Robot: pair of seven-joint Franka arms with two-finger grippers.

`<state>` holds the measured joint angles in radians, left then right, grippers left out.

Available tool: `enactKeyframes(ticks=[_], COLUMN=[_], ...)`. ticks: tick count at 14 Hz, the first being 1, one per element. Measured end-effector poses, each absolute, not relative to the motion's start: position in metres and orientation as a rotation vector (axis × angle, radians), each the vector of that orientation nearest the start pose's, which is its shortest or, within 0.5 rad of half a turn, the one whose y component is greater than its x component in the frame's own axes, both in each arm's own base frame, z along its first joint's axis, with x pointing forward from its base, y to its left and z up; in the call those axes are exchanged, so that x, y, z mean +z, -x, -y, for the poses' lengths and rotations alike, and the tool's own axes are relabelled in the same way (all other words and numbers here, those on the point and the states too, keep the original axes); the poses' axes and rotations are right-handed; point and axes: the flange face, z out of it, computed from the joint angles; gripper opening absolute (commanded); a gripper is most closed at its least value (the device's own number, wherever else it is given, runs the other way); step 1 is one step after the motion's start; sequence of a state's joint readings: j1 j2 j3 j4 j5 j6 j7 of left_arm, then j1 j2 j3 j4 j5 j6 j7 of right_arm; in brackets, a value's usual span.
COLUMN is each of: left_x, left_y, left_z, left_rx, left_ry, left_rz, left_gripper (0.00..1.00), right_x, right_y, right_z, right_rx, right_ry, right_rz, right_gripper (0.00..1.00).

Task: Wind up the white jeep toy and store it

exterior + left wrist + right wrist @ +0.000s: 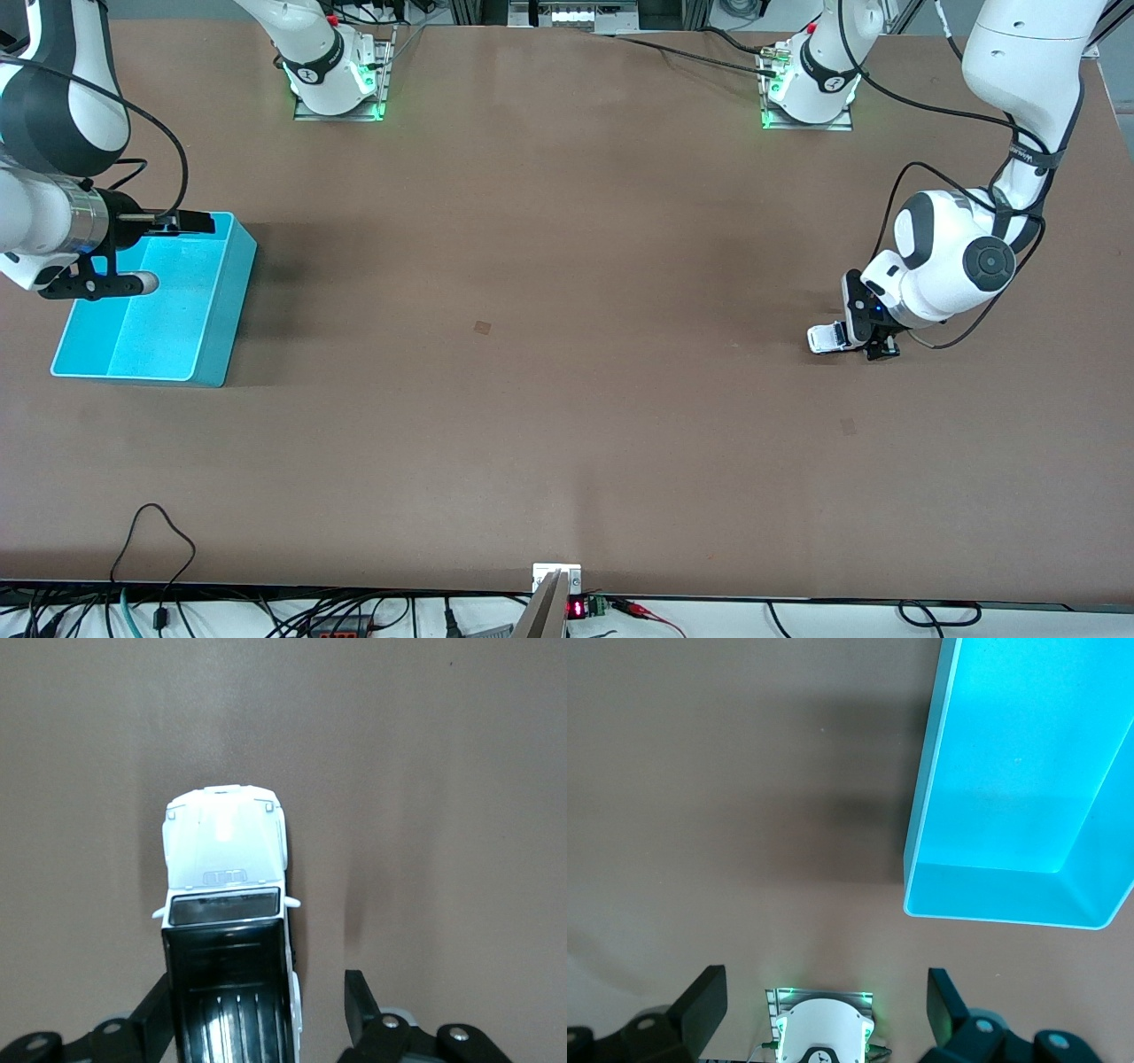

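Seen from above: small white toy jeep with black ribbed roof (229, 930) resting on plain brown tabletop (443, 797). Left gripper (257, 1005) low around its rear, one black finger (152, 1010) touching the roof's side, the other apart from the car, gap showing.

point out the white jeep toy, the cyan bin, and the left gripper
white jeep toy (226, 846): left wrist view, on its hood.
cyan bin (226, 306): front view, on its outer side wall.
left gripper (266, 1001): left wrist view, midway between fingertips.
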<state>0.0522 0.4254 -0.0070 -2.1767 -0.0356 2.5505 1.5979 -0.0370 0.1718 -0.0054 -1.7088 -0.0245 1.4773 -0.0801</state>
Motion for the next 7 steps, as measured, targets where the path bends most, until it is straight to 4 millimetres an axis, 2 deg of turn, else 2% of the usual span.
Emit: enactKeyframes(ticks=[7], left_x=[0.1883], left_y=[-0.5557], left_z=[-0.0191], left_rx=[0.024], left_ry=[2.302], left_rz=[-2.217], left_gripper=[0.78], right_x=[0.4588], right_y=[-0.5645], right_z=[0.0266], right_rx=[0.631], right_ry=[3.078], right_rz=[0.062], right_gripper=[1.00])
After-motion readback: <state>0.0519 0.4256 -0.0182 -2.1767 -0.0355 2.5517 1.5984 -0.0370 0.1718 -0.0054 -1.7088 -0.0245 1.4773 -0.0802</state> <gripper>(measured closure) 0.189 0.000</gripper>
